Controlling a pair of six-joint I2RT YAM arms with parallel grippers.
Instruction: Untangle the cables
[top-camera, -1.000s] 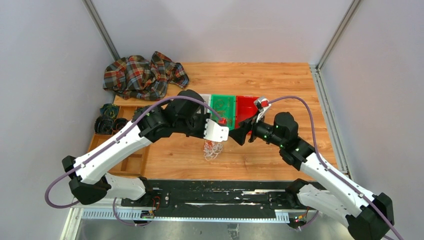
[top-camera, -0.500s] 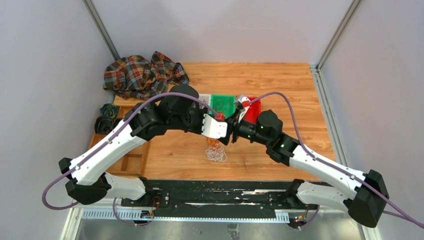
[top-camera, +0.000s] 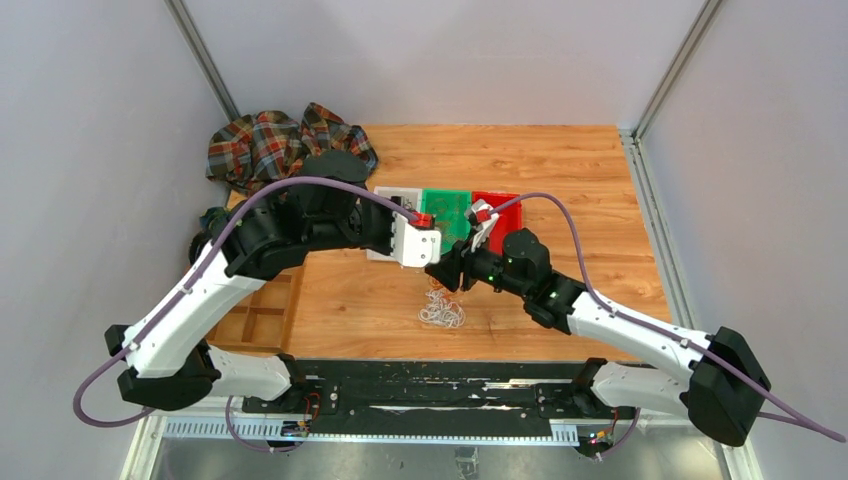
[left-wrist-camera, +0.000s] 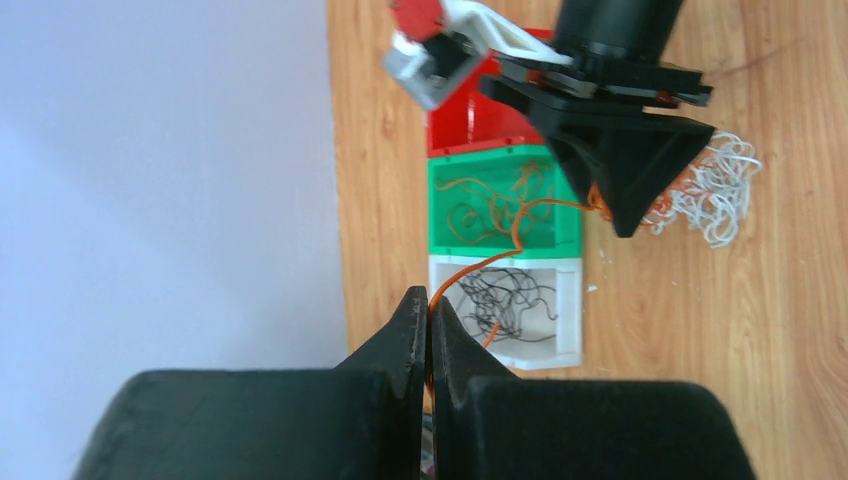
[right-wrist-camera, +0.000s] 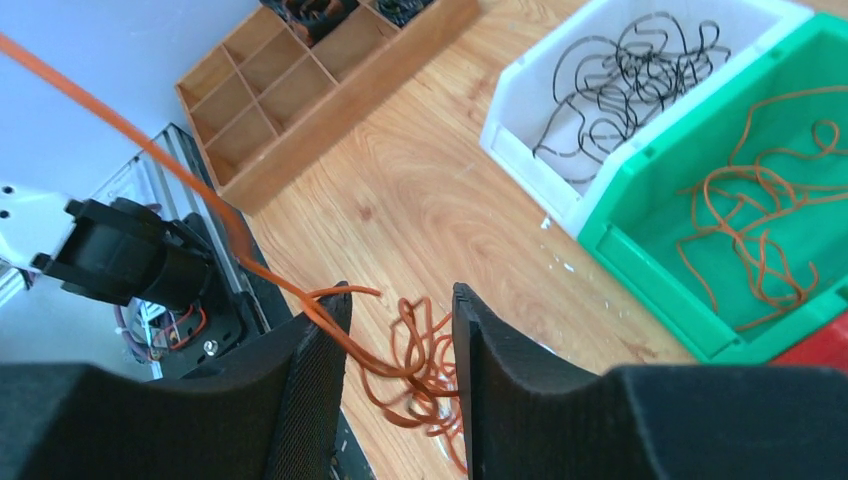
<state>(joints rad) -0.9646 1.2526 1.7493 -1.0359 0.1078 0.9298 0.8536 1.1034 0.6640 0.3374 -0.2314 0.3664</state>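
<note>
My right hand (right-wrist-camera: 398, 330) has moved in beside left hand (left-wrist-camera: 429, 312), half-narrowed around orange cable (left-wrist-camera: 515, 225), not clamped. Left hand pinches that cable tight, above cables (top-camera: 441, 312) on surface (top-camera: 590, 160).

What I cannot see
From above, my left arm (top-camera: 300, 225) covers part of the white bin (top-camera: 390, 193) and the wooden tray (top-camera: 265, 320); in the right wrist view the orange cable (right-wrist-camera: 120, 135) is cut at the upper-left edge.

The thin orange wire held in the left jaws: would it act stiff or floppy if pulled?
Probably floppy: the thin orange wire curves beyond the left jaws. Likely light, being hair-thin. It may snag, since its far end enters the orange tangle at the right jaws.
</note>
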